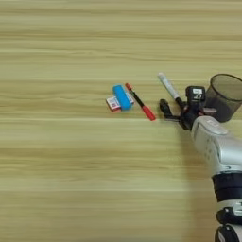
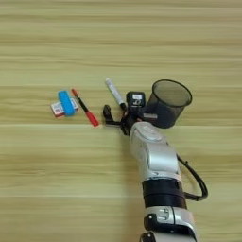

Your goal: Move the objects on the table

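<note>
A blue oblong block (image 1: 122, 97) lies at the table's middle, resting partly on a red-and-white card (image 1: 112, 103). Just to its right, a thin red-capped pen (image 1: 140, 102) lies slanted, cap toward me. Further right lies a white marker (image 1: 168, 87), also slanted, its black cap end reaching in between my fingers. My right gripper (image 1: 179, 101) stands open low over the table (image 1: 71, 165), one black finger (image 1: 164, 108) left of the cap and the other (image 1: 195, 93) to its right. The silver forearm (image 2: 153, 156) comes up from the bottom edge.
A black mesh cup (image 2: 169, 103) stands upright just right of the gripper, close to my wrist. A black cable (image 2: 196, 182) loops off the right side of the forearm.
</note>
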`<action>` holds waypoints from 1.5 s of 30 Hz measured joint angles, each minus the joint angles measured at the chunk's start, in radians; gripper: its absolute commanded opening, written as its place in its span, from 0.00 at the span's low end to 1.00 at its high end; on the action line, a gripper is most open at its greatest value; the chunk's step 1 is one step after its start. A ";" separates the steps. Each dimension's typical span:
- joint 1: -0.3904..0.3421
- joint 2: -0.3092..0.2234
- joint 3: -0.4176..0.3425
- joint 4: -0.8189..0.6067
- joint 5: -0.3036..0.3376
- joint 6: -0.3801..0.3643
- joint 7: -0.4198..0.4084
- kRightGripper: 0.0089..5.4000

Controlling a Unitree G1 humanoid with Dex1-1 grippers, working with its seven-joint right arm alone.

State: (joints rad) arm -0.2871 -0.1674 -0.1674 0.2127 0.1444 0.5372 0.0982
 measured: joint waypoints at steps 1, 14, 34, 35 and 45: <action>0.000 -0.002 0.000 0.000 0.000 0.000 0.001 0.88; 0.000 -0.005 0.000 0.000 0.002 0.000 0.017 0.59; 0.042 0.000 0.045 -0.053 0.006 0.001 0.091 0.16; 0.043 0.001 0.047 -0.055 0.006 0.001 0.092 0.15; 0.049 0.005 0.055 -0.064 0.006 0.004 0.109 0.13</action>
State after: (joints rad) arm -0.2382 -0.1623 -0.1121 0.1484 0.1506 0.5410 0.2070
